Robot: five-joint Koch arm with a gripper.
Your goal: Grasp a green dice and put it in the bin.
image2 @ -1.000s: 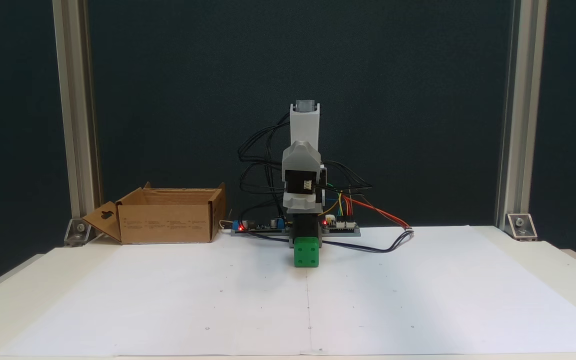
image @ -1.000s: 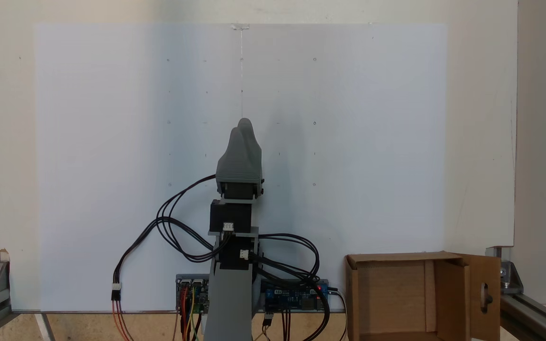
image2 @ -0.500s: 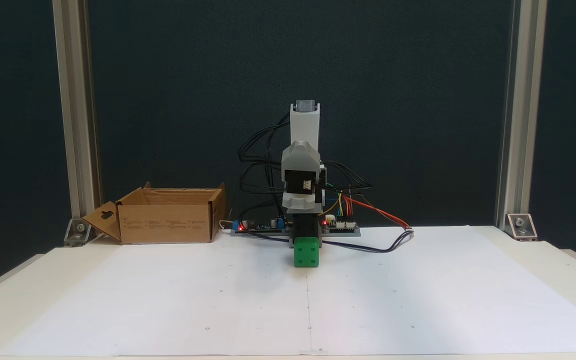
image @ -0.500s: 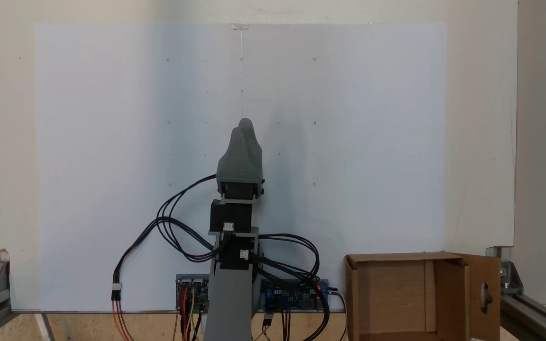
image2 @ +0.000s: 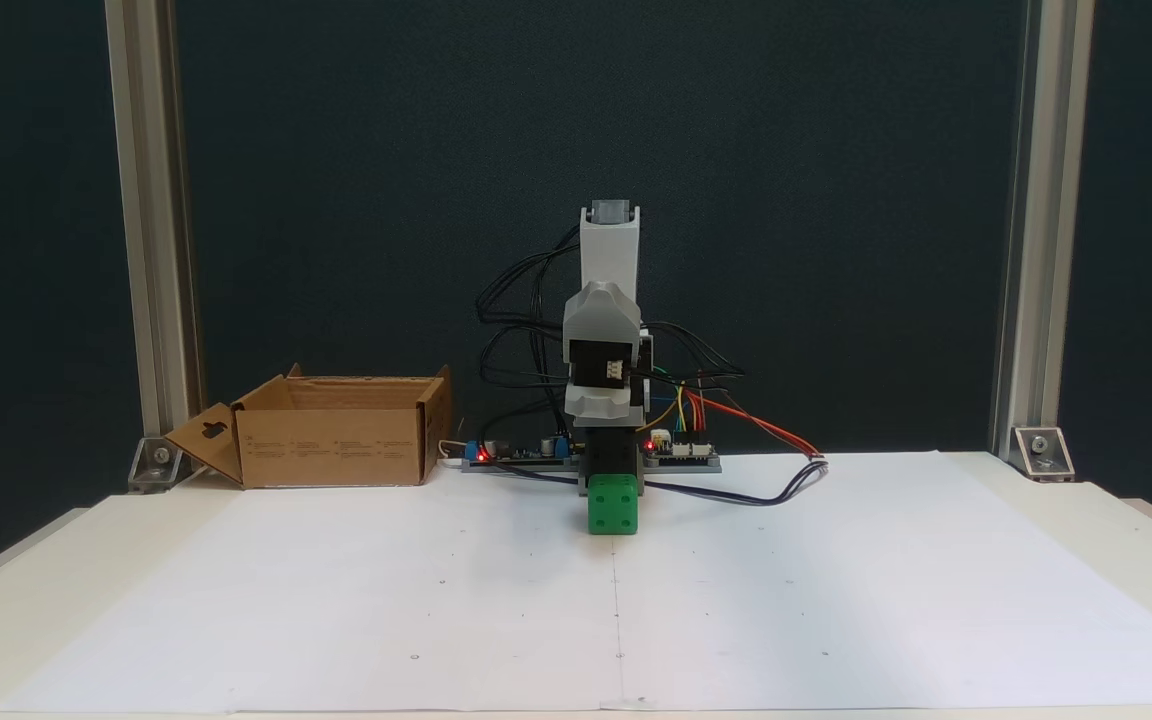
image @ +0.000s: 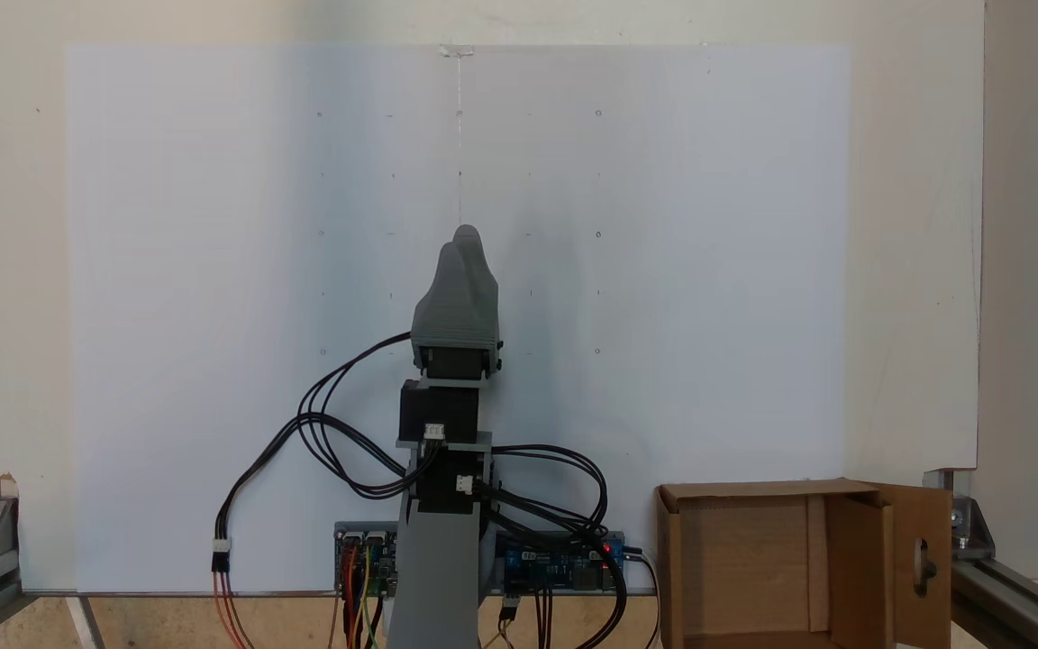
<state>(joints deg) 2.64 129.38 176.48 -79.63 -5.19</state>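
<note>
The green dice (image2: 613,505) sits on the white paper at the middle of the table, right in front of the arm's lower end in a fixed view. From above, the grey gripper (image: 463,236) points away from the base and covers the dice. Its two jaws lie one over the other, so I cannot tell how they stand or whether they touch the dice. The bin, a brown cardboard box (image: 753,492), stands open beside the base, at lower right from above and at the left (image2: 331,445) from the front. Its flap with the handle hole (image: 920,563) hangs outward.
Circuit boards (image: 555,563) with lit red lights and loops of black cable (image: 330,442) sit around the arm's base. Coloured wires (image2: 756,430) trail to the right in the front view. Aluminium posts (image2: 151,230) stand at the table's back corners. White paper (image2: 836,600) covers the table.
</note>
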